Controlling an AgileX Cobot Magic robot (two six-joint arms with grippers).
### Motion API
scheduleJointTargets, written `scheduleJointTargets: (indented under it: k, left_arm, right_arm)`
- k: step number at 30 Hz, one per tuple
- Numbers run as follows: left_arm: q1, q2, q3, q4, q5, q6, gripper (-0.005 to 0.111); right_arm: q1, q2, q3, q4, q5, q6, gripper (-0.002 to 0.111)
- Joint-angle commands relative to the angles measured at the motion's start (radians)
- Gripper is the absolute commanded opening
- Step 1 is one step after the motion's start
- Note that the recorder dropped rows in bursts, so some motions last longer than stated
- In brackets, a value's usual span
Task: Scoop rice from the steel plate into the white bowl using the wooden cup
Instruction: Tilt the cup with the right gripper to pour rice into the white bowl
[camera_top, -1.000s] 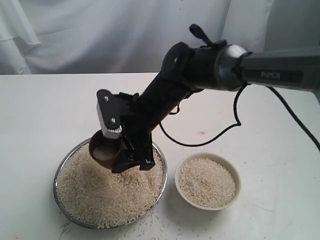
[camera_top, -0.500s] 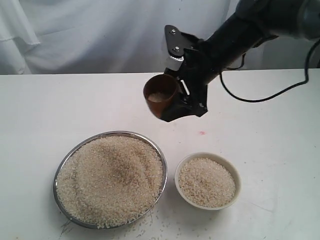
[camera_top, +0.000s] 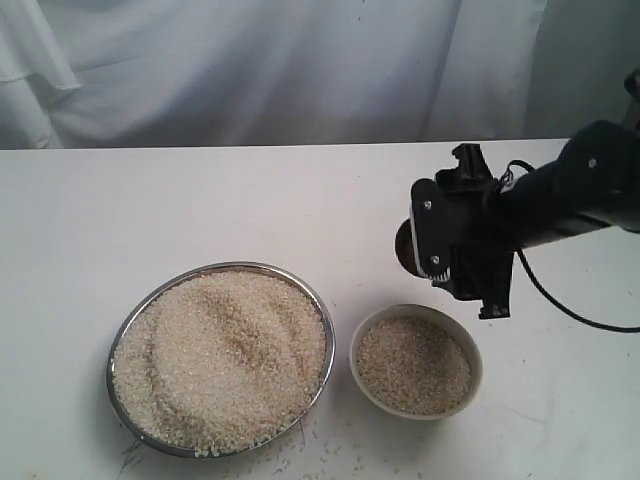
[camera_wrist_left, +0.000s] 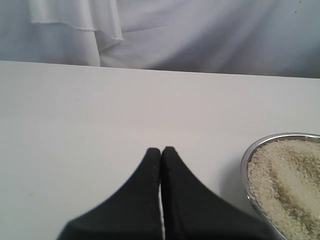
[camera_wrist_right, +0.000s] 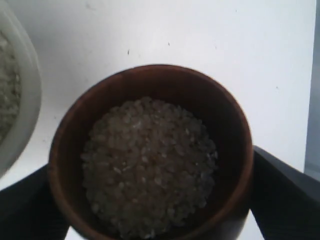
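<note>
The steel plate (camera_top: 119, 345) sits front left, heaped with rice (camera_top: 220, 350); its rim (camera_wrist_left: 244, 165) also shows in the left wrist view. The white bowl (camera_top: 477, 368) stands to its right, nearly full of rice. My right gripper (camera_top: 442, 248) hangs just above the bowl's far rim, shut on the wooden cup (camera_top: 402, 247). In the right wrist view the cup (camera_wrist_right: 239, 145) is upright between the black fingers (camera_wrist_right: 285, 195) and holds rice (camera_wrist_right: 150, 165); the bowl's rim (camera_wrist_right: 27, 100) lies off to one side. My left gripper (camera_wrist_left: 161, 150) is shut and empty over bare table beside the plate.
Loose grains (camera_top: 300, 455) lie scattered on the white table in front of the plate. A black cable (camera_top: 585, 318) trails from the right arm across the table. A white cloth backdrop (camera_top: 250, 70) closes the far side.
The right arm lifted the cup out of the plate's rice, swung it up and to the right, and now holds it filled just above the bowl's far rim.
</note>
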Motion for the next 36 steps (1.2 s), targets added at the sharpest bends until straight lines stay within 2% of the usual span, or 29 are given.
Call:
scheduleJointTargets:
  k: [1, 9, 18, 28, 31, 36]
  left_arm:
    - [0.002, -0.004, 0.005, -0.002, -0.007, -0.001, 0.0]
    - [0.002, -0.004, 0.005, -0.002, -0.007, -0.001, 0.0]
    - [0.002, -0.004, 0.005, -0.002, -0.007, -0.001, 0.0]
    - [0.002, -0.004, 0.005, -0.002, -0.007, -0.001, 0.0]
    - [0.002, -0.004, 0.005, -0.002, -0.007, -0.001, 0.0]
    - [0.002, -0.004, 0.005, -0.002, -0.007, -0.001, 0.0]
  right_arm:
    - [0.0, -0.024, 0.081, 0.006, -0.146, -0.059, 0.0]
    - [0.014, -0.126, 0.125, 0.016, -0.075, -0.087, 0.0]
    - [0.111, -0.194, 0.308, 0.014, -0.351, -0.252, 0.0]
    - [0.204, -0.193, 0.38, -0.166, -0.504, -0.252, 0.0]
    - [0.209, -0.193, 0.404, -0.204, -0.513, -0.252, 0.0]
    - [0.209, -0.193, 0.451, -0.304, -0.638, -0.252, 0.0]
